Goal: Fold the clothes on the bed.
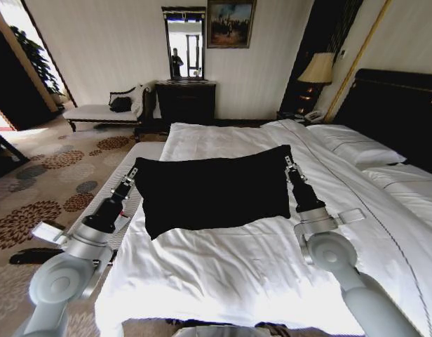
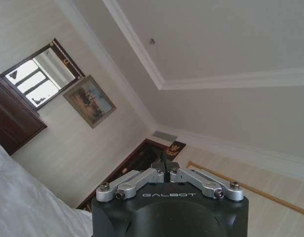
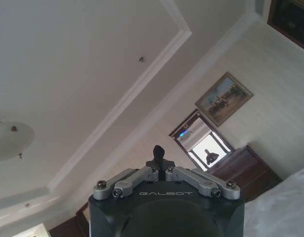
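Garment count: one black T-shirt (image 1: 212, 189), held up as a dark, roughly rectangular panel across the middle of the head view.
Bed count: one bed (image 1: 258, 274) with white sheets, running from the lower centre to the right of the frame; dark headboard (image 1: 398, 112) at upper right.
Pillows: two white pillows (image 1: 360, 147) at the right edge, below the headboard.
Grippers: two, both raised and both pointing at the ceiling in their wrist views.
Left gripper (image 1: 132, 173): left of centre, clenched on the shirt's upper left corner; in the left wrist view (image 2: 165, 168) the jaws meet with a scrap of dark cloth between them.
Right gripper (image 1: 288, 163): right of centre, clamped on the shirt's upper right corner; a tuft of black fabric sticks out of the closed tips in the right wrist view (image 3: 158, 157).
Shirt relative to grippers: stretched between the two, hanging down from them, lower edge over the white sheet.
Shirt lettering: none legible on the side facing the head camera.
Readable writing: "GALBOT" on each wrist housing.
Background furniture: one dark cabinet (image 1: 185, 100) with one mirror (image 1: 184, 42) above it, one framed painting (image 1: 231, 23), one lamp (image 1: 317, 69), one bench (image 1: 104, 112) at the upper left.
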